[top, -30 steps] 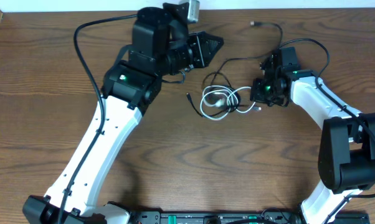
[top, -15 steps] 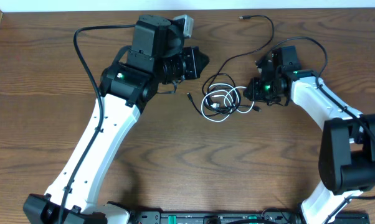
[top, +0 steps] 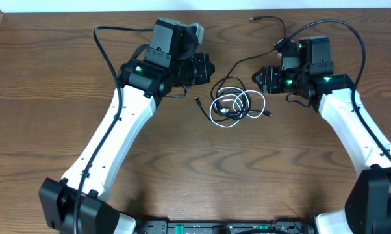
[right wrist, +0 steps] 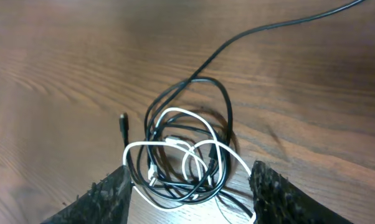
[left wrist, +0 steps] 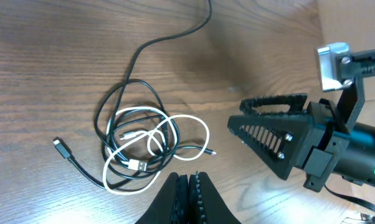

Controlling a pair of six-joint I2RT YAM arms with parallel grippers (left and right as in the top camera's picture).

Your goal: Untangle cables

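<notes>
Between the arms, the white cable (right wrist: 175, 111) and black cable (right wrist: 206, 79) are seen coiled together on the table (top: 182, 169), gripped by neither the closed left gripper (left wrist: 187, 177) nor the wide-parted right gripper (right wrist: 190, 171).

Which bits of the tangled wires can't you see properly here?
1. Right wrist view: the bottom of the tangle of white cable and black cable runs off the lower edge, between the fingers of the right pincer.
2. Left wrist view: the black cable's long tail leaves by the top edge, so its plug is not shown there.
3. Overhead view: the crossings are too small to tell which cable lies on top.
</notes>
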